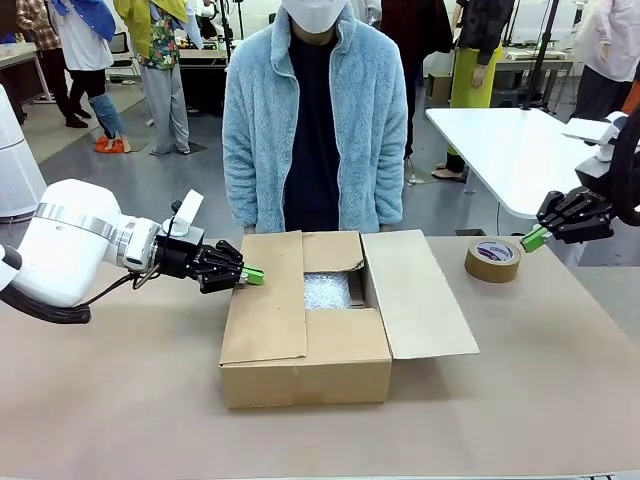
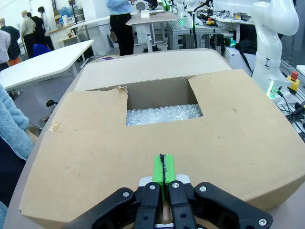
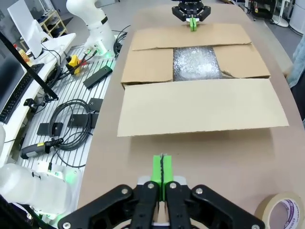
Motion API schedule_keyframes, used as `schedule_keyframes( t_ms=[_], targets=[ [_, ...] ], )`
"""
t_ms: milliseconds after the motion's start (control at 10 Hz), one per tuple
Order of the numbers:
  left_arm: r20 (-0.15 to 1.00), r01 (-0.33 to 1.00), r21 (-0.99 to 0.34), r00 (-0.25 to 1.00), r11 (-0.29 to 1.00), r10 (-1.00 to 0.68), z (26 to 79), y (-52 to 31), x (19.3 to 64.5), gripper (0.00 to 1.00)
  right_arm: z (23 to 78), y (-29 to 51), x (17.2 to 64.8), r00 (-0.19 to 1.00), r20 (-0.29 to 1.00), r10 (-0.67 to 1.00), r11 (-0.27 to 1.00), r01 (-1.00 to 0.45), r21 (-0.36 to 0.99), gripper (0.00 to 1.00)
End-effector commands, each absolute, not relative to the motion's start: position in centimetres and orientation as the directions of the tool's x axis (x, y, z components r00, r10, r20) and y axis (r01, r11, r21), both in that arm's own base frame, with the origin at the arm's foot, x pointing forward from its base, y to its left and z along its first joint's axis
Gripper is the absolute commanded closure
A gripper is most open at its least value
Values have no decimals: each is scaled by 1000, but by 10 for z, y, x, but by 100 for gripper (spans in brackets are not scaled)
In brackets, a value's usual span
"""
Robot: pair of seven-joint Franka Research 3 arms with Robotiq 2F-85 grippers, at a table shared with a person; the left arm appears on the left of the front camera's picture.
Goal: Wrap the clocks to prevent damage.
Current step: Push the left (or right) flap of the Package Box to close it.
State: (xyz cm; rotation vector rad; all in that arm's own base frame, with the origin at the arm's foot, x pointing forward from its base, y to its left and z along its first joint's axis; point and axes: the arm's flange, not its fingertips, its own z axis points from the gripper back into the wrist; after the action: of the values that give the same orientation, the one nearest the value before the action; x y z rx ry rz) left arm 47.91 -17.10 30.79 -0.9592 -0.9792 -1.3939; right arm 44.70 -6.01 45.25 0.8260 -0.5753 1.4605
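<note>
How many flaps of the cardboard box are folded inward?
3: the left flap, the near flap and the far flap. The right flap lies open outward.

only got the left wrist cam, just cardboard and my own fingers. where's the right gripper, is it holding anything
observer: the right gripper is shut and empty. It hovers above the table, well to the right of the box.
operator: any tape around
observer: yes, a roll of brown tape lies flat on the table right of the box, close to that gripper.
operator: is the person reaching in
observer: no, the person stands at the far edge behind the box with arms hanging down.
</note>
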Motion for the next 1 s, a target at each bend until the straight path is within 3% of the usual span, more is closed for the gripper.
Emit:
schedule_keyframes(
  t_ms=[0, 100, 200, 600, 900],
  targets=[
    [941, 999, 41, -51, -35, -334, 306, -172, 479, 100, 454, -61, 447, 43, 794, 606, -91, -988, 123, 99],
    [941, 999, 41, -51, -35, -334, 306, -172, 479, 100, 452, -60, 447, 59, 778, 625, -75, -988, 135, 99],
    [941, 999, 41, -51, -35, -334, 306, -172, 479, 100, 433, -53, 452, 1, 774, 634, -108, -990, 90, 99],
    [941, 999, 41, -51, -35, -334, 306, -172, 479, 100, 377, -36, 469, -76, 783, 617, 15, -994, -109, 99],
    [941, 999, 41, -51, -35, -334, 306, -172, 479, 100, 341, -27, 483, 2, 837, 547, -41, -999, 29, 99]
  ],
)
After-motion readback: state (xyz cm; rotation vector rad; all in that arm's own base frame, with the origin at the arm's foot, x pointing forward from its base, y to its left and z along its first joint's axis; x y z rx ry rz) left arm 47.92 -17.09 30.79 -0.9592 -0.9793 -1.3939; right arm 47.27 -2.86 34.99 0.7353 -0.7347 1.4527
